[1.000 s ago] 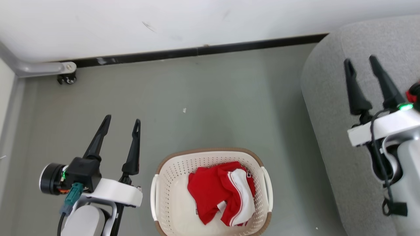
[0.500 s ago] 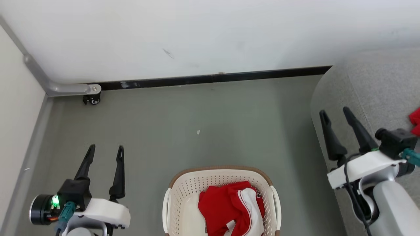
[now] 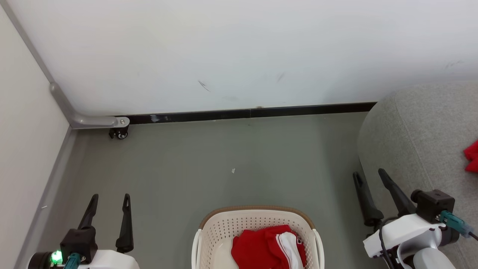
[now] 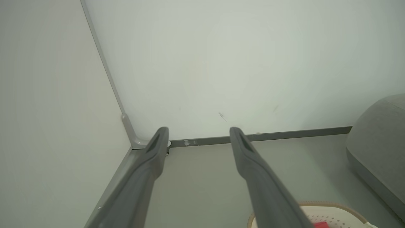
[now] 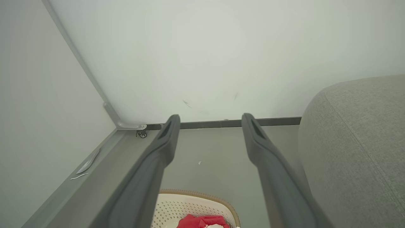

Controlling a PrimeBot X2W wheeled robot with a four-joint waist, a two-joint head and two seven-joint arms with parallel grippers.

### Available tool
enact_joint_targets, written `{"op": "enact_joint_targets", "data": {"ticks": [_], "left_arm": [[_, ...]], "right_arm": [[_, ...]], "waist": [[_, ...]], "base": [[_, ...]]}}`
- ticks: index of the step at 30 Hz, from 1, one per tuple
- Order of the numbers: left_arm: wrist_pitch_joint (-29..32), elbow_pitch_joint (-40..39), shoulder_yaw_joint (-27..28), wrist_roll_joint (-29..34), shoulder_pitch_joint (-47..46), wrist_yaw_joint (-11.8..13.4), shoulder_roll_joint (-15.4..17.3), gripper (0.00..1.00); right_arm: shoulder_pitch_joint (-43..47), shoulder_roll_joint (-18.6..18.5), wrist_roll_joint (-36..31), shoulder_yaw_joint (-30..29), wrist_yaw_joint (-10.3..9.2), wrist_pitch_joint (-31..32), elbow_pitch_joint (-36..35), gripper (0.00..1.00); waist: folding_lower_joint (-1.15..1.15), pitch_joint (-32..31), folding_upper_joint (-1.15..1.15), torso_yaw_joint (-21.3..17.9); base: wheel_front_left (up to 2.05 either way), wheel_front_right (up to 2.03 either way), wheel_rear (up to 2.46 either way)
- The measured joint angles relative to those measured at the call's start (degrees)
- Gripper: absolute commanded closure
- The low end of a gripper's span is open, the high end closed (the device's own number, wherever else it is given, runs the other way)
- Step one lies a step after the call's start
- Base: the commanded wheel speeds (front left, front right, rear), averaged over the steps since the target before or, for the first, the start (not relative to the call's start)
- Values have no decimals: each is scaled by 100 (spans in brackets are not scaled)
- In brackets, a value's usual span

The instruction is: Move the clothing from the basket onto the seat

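grey-green floor [image 3: 224, 157] under a white wall [image 3: 239, 56], with left tool [image 3: 111, 196] and right tool [image 3: 368, 172] both spread.

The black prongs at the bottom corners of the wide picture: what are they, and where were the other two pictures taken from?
They are a wheeled robot's two hands. The wide picture comes from a camera on its head, looking down: the left gripper and right gripper each have two long dark fingers, open and empty. The other two come from wrist cameras looking along those fingers. On the grey floor stands a cream perforated plastic basket holding crumpled red-and-white clothing. At the right is a large grey fabric seat, with a red cloth on it.
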Motion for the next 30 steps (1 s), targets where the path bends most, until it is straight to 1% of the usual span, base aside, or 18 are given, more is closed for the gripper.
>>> {"op": "enact_joint_targets", "data": {"ticks": [7,18,30], "left_arm": [[0,-24,54,-8,130,0,1,0],[0,-147,81,-8,416,-8,11,0],[0,-294,97,-7,573,-15,31,0]], "right_arm": [[286,83,-238,-220,0,0,-148,0],[822,177,-345,-309,0,57,-350,0],[964,214,-402,-322,0,69,-628,0]], "waist": [[0,-180,0,36],[0,-336,0,11],[0,-331,0,-5]], "base": [[0,0,0],[0,0,0],[0,0,0]]}}
